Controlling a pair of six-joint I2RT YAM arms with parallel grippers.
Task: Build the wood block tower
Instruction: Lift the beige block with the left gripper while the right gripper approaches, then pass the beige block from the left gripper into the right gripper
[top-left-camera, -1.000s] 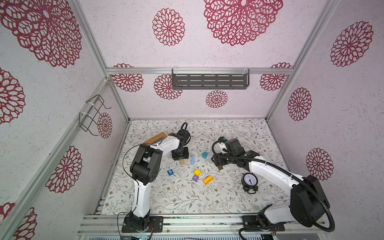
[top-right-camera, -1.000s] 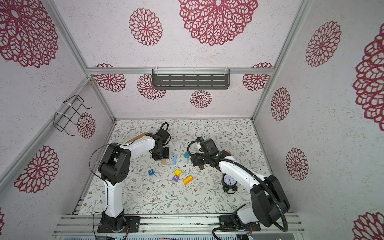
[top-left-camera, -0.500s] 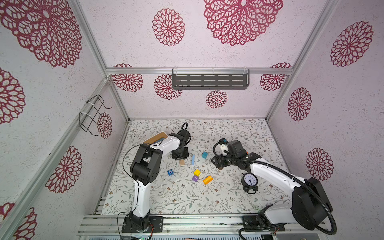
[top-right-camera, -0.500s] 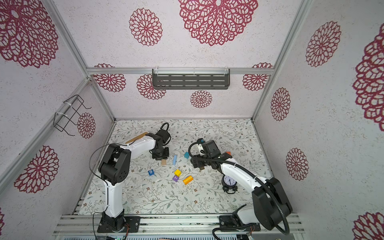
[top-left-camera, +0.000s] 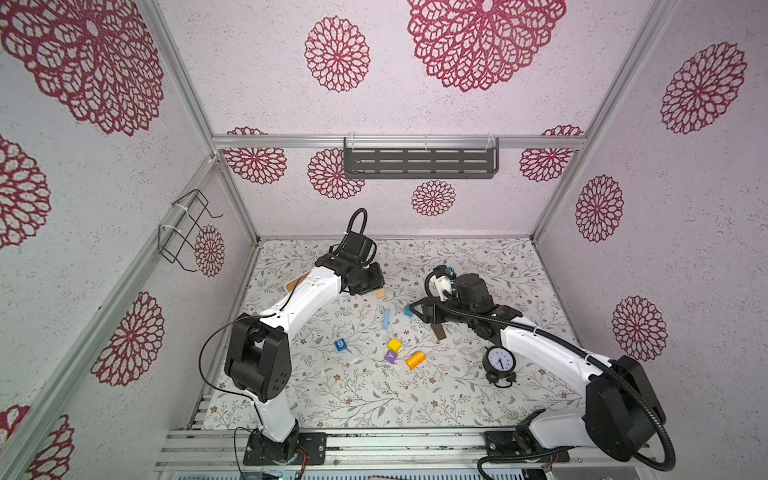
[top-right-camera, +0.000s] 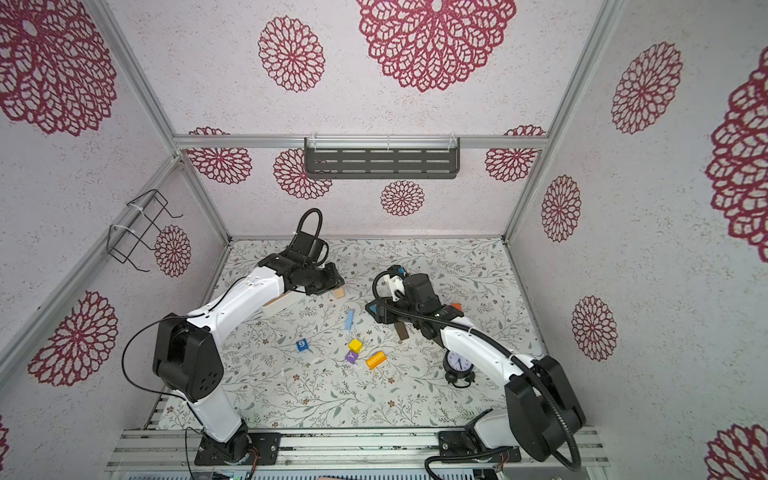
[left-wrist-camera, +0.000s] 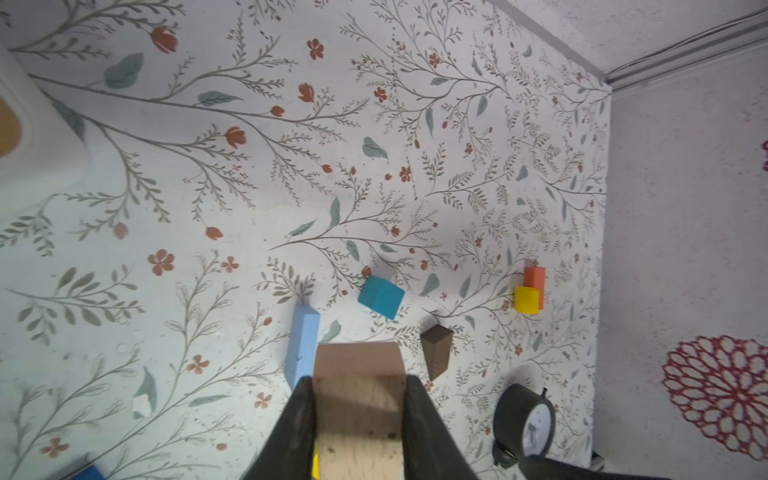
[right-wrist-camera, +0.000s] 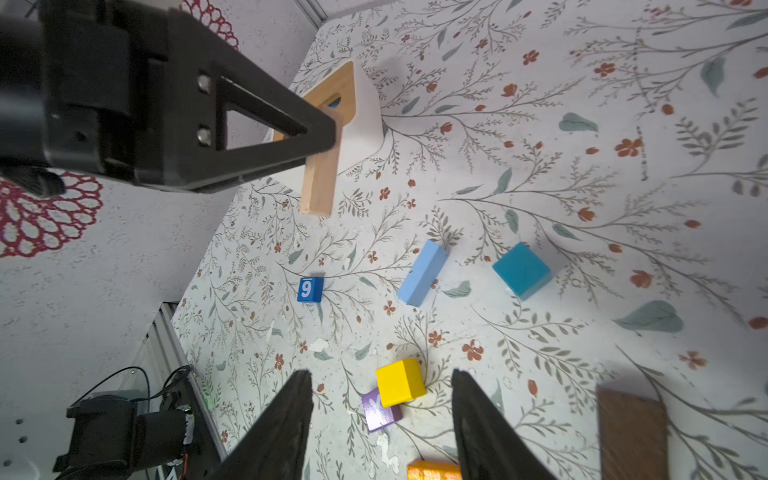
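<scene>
One tan block (left-wrist-camera: 357, 359) is clamped in left gripper (left-wrist-camera: 358, 377) | right gripper (right-wrist-camera: 380, 374) jaws are parted, nothing held | block is best set flat, squarely, as base

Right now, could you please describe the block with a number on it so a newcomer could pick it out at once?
On the flowered table, start at the black alarm clock and look across the middle, past the yellow cube. The number block sits alone beyond it, toward the left arm. It alone is a dark blue cube bearing a white 9.
</scene>
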